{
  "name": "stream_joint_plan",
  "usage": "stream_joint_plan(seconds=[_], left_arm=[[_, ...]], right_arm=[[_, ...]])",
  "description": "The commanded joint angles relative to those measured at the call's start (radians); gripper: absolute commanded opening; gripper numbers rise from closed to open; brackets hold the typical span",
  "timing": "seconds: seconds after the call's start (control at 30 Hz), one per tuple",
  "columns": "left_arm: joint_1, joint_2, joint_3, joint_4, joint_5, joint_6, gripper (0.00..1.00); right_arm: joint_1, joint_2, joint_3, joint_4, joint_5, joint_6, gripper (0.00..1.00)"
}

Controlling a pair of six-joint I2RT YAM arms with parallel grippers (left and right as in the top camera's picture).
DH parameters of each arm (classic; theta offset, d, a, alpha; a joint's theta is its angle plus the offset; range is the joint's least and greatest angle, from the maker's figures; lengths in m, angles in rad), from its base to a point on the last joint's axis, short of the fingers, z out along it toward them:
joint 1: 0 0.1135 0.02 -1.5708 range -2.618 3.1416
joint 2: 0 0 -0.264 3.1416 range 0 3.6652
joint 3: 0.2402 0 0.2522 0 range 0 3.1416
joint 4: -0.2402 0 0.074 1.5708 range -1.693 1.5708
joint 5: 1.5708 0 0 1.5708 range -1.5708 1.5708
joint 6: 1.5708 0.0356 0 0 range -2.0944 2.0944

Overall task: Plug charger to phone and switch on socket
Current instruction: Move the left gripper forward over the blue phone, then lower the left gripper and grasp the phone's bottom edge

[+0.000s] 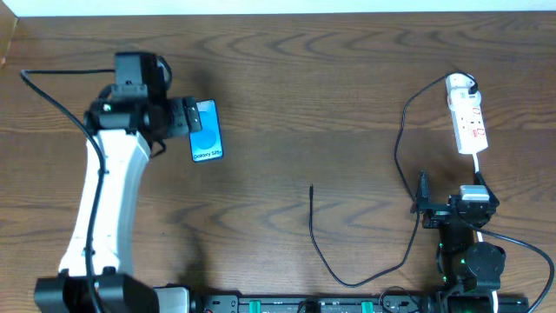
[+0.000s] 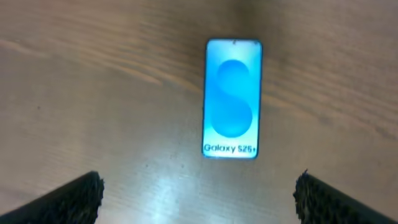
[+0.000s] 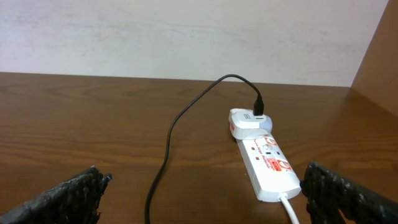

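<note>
Rough-tipped left gripper (image 2: 199,194) and right gripper (image 3: 205,194) gape empty; glossy rectangular phone (image 2: 231,98) lies on the grained wooden table (image 2: 93,93); thin black charger (image 3: 168,140) curls from the oblong white socket (image 3: 268,167).

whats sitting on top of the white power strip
A white adapter sits on the far end of the narrow white power strip, a thin black cable leaving it. The outlet beneath it is hidden.

The phone (image 1: 207,130) is laid screen-up at upper left; the charger (image 1: 312,213) is seated in the socket (image 1: 469,122) at upper right, tip free mid-frame.
</note>
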Motion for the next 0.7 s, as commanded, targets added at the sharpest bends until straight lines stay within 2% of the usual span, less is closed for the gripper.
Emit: stream_joint_plan(seconds=[0.0,0.2,0.43,0.67], left_arm=[[0.013,0.096,0.156,-0.06,-0.002,-0.02,0.98],[0.011,0.307,0.375,-0.214,0.047,-0.019,0.98],[-0.025,0.484,0.388,-0.215,0.047,-0.008,0.98],[-0.051,0.578,0.387,-0.169,0.046,-0.008,0.98]], right_arm=[[0.007,-0.005,-0.002,-0.003,0.009,0.013,0.99],[0.007,-0.005,-0.002,-0.003,0.008,0.013,0.99],[0.007,-0.005,-0.002,-0.003,0.008,0.013,0.99],[0.007,-0.005,-0.002,-0.003,0.009,0.013,0.99]])
